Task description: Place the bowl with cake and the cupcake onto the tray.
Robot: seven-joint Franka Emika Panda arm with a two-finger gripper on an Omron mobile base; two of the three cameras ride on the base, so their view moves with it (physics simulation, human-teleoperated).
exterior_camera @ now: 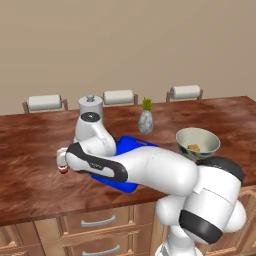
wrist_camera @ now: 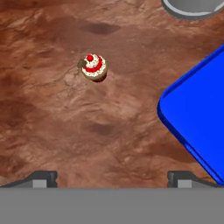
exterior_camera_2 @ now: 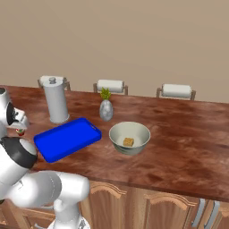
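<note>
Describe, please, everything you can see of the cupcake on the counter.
The cupcake is tiny, with a white top ringed by a red stripe, a red dot at its peak and a brownish edge below. It stands upright on the brown wooden counter, off the blue tray, with bare wood between them. Nothing else touches it. The open gripper hangs above it, fingertips clear of it. In the right base view it peeks out beside the arm, near the tray's left corner.
</note>
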